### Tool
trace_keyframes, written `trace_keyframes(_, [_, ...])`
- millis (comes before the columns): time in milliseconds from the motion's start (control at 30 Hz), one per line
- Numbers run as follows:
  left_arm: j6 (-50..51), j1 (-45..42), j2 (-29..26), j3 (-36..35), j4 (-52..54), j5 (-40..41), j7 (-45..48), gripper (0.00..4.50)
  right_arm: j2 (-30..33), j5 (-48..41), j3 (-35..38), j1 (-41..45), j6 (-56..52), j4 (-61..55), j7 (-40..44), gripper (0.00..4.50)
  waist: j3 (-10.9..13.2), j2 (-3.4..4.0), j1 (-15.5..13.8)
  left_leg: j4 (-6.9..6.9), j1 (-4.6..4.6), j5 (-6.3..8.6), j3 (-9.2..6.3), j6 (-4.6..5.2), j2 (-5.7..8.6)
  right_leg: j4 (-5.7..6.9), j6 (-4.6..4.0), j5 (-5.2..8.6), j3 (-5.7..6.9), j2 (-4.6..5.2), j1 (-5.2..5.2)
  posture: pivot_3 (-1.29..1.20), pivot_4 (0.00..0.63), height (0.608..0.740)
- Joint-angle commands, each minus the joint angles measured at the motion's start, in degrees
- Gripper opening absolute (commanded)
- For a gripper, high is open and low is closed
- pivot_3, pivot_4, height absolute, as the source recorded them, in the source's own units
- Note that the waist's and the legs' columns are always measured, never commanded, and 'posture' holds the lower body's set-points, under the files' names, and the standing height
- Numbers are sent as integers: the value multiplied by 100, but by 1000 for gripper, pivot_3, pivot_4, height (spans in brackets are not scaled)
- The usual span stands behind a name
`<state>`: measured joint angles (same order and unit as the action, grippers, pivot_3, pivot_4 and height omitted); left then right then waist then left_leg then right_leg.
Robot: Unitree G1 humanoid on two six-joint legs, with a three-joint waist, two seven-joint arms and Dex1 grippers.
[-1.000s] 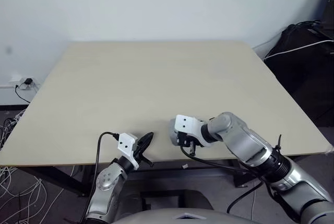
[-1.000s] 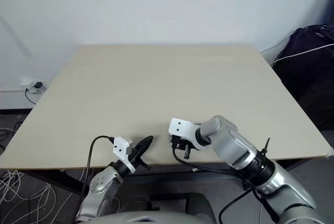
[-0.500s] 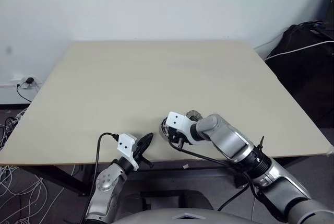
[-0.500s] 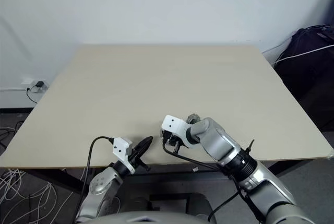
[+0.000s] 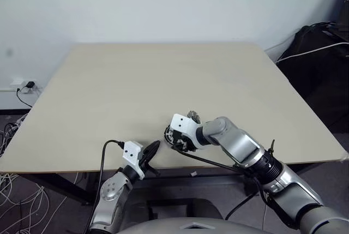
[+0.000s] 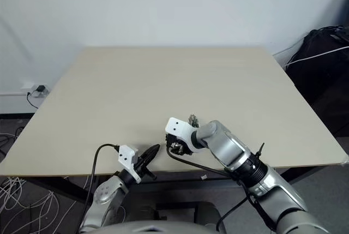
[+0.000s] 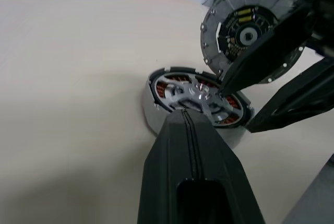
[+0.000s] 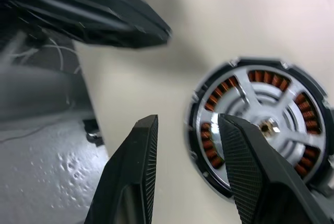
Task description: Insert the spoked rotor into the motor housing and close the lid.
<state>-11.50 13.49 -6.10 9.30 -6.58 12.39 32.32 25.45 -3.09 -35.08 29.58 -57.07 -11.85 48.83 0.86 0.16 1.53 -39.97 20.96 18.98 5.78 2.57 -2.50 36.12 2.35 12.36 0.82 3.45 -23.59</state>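
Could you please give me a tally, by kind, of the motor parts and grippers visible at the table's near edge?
Motor housing with copper windings: 1
Spoked rotor, seated in the housing: 1
Lid, tilted on edge beside the housing: 1
Grippers: 2, left gripper and right gripper
Total: 5

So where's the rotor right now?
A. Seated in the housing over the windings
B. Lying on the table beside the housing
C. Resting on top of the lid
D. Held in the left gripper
A: the rotor lies inside the housing, copper windings showing between its spokes.
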Motion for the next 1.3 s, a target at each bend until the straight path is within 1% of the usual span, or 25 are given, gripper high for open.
trace_keyframes(33, [-148,-95,29,-59,60,79,41,0,-23,-224,259,68,-71,-262,21,1979,0,0,-1,0,0,0,0,0,0,0,0,0,0,0,0,0,0,740])
trace_keyframes(333, [-93,-84,41,-48,152,75,29,0,-307,-1194,685,-14,-518,-763,112,1979,-1,0,1,0,0,0,-2,0,-2,0,2,-1,1,-1,1,0,0,740])
trace_keyframes(433, [-54,-66,43,-28,226,70,12,0,-518,-1602,1009,-2,-685,-885,67,1979,-1,0,-2,-1,0,0,-2,0,-1,0,3,-2,1,0,1,0,0,740])
trace_keyframes(500, [-29,-51,42,-18,275,70,2,0,-637,-1772,1192,9,-681,-939,-10,1979,-1,0,-1,-1,0,0,-2,0,-2,0,4,-3,1,0,0,0,0,740])
trace_keyframes(633, [25,-21,37,-4,367,75,-11,0,-1106,-1895,1824,72,-362,-882,-529,1979,-1,0,-1,-1,1,0,-1,0,-2,0,5,-3,0,0,0,0,0,740])
trace_keyframes(700, [46,-12,35,-2,394,78,-13,0,-1336,-1827,2126,79,-33,-767,-871,1979,-2,0,2,-1,1,0,0,0,-2,0,7,-5,1,-1,0,0,0,740])
trace_keyframes(800, [85,-7,32,0,425,82,-11,0,-1550,-1523,2520,86,729,-472,-1472,1979,-2,1,-2,-1,1,0,1,0,-1,0,10,-6,1,-1,1,0,0,740])
trace_keyframes(867, [104,-4,28,-1,440,85,-8,0,-1531,-1331,2611,72,1177,-300,-1695,1979,-2,0,-3,-1,1,0,3,0,0,0,10,-6,0,-1,1,0,0,740])
trace_keyframes(967, [125,-1,17,-6,461,87,-2,0,-1502,-870,2723,47,1816,-1,-2263,1979,-2,2,22,-1,3,-2,9,-4,1,-3,12,-7,-3,-1,0,0,0,740])
trace_keyframes(1100, [144,-5,12,-8,470,89,2,0,-1181,7,2639,12,2490,476,-2984,1979,-2,3,46,0,5,-15,20,-26,1,-3,15,-9,-2,-2,-1,0,0,740])
trace_keyframes(1200, [147,-4,11,-5,470,88,2,0,-936,446,2550,-71,2692,774,-3224,1395,-3,4,61,0,5,-15,24,-26,1,-4,10,-6,-5,-2,-1,0,0,740])
trace_keyframes(1300, [145,-1,14,-5,467,83,-7,0,-716,695,2484,-202,2713,986,-3241,476,-2,4,65,0,5,-15,23,-26,0,-4,10,-6,-6,-2,-2,0,0,740])
